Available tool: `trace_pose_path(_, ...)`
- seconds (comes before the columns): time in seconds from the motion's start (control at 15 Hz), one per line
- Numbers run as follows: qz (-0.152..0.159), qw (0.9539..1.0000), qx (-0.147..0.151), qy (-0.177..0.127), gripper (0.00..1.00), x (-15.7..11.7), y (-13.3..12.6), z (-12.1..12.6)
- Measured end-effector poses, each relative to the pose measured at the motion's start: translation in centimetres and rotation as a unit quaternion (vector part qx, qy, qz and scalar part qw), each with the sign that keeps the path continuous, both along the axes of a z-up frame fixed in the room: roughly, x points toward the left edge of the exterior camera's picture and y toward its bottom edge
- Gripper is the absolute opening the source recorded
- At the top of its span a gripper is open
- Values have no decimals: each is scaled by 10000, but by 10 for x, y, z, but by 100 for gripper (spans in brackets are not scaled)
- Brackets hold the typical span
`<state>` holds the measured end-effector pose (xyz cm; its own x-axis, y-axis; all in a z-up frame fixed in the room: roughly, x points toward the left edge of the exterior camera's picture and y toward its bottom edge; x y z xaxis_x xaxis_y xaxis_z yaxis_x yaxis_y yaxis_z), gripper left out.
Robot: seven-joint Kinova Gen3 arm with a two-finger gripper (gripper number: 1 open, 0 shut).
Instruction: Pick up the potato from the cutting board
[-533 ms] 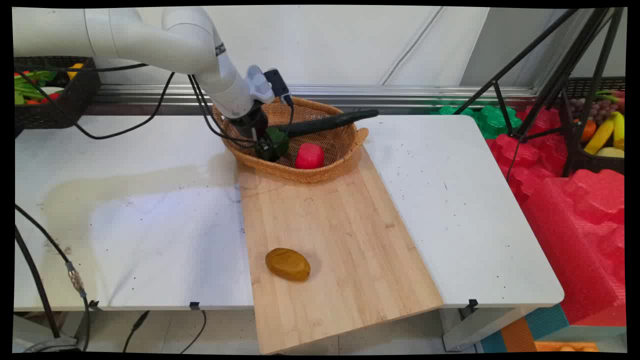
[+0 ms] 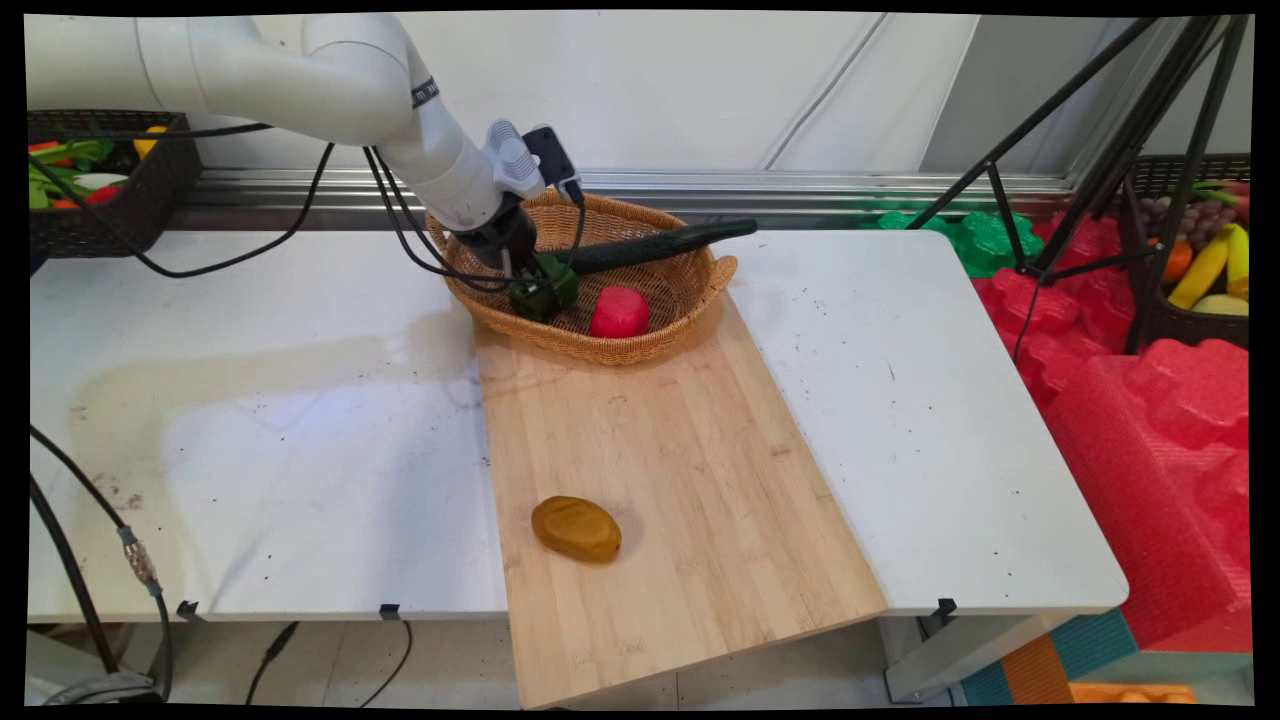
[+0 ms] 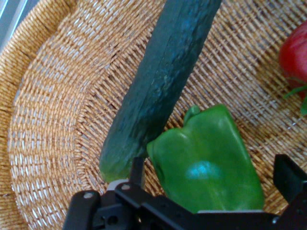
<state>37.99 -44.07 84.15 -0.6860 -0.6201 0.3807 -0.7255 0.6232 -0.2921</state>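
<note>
My gripper (image 2: 530, 280) reaches down into a woven wicker basket (image 2: 600, 345) at the back of a wooden board (image 2: 690, 450). It stands open, its fingers on either side of a green bell pepper (image 2: 545, 286) lying on the basket floor. In the hand view the pepper (image 3: 206, 158) fills the space between the two fingers of the gripper (image 3: 211, 170); the left one is at its edge, and a small gap shows on the right. A dark green cucumber (image 3: 158, 86) lies against the pepper, its far end (image 2: 690, 236) over the basket rim. A red vegetable (image 2: 619, 312) sits beside them.
A brown potato-like lump (image 2: 575, 528) lies on the near part of the board. A black basket of vegetables (image 2: 100, 185) stands at the back left. A black tripod (image 2: 1090, 160), red foam blocks (image 2: 1150, 400) and a fruit basket (image 2: 1200, 270) stand off the table's right side.
The arm and gripper have drawn slightly up and to the left. The green pepper, cucumber and red vegetable stay about where they were.
</note>
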Motion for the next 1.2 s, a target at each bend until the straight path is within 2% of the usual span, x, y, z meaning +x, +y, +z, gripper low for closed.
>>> trace_pose_path(0.33, -287, 9992, -246, 163, 100, -3, 20, 29)
trace_pose_path(0.67, -557, 9961, -518, 444, 100, -3, 43, 65)
trace_pose_path(1.0, -924, 9892, -746, 859, 100, 0, 78, 102)
trace_pose_path(1.2, -1228, 9825, -851, 1115, 100, 5, 108, 119)
